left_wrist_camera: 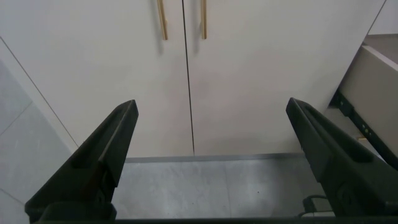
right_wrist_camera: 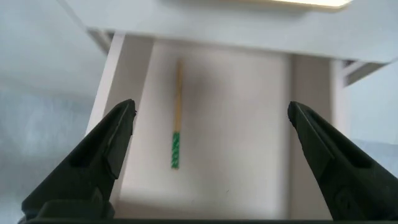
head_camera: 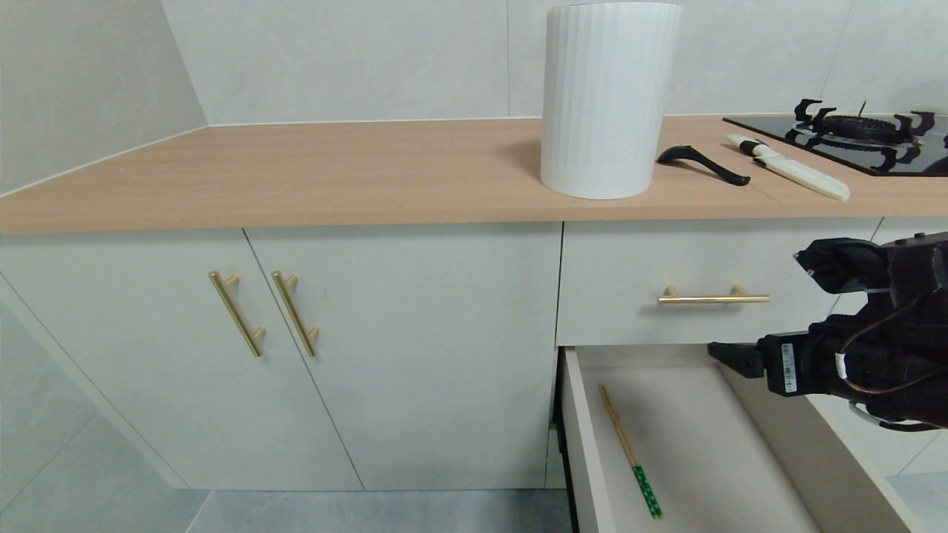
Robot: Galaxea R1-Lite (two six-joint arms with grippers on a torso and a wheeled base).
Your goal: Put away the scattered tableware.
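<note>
A pair of bamboo chopsticks (head_camera: 628, 448) with green ends lies along the left side of the open drawer (head_camera: 581, 437) under the counter. Looking down from the right wrist, the chopsticks (right_wrist_camera: 176, 118) rest on the drawer (right_wrist_camera: 242, 124) floor. My right gripper (head_camera: 763, 311) hangs open above the drawer's right part, holding nothing, and its fingers frame the drawer in the right gripper (right_wrist_camera: 211, 107) view. On the countertop, a black spoon (head_camera: 703, 164) and a white knife (head_camera: 789, 166) lie right of a tall white ribbed container (head_camera: 603, 100). My left gripper (left_wrist_camera: 211, 109) is open and empty, low before the cabinet doors.
A black gas hob (head_camera: 852, 133) sits at the counter's far right. A shut drawer with a gold handle (head_camera: 713, 298) is just above the open one. Double cabinet doors (head_camera: 296, 333) with gold handles stand to the left. The open drawer's side (left_wrist_camera: 373, 74) juts out over the grey floor.
</note>
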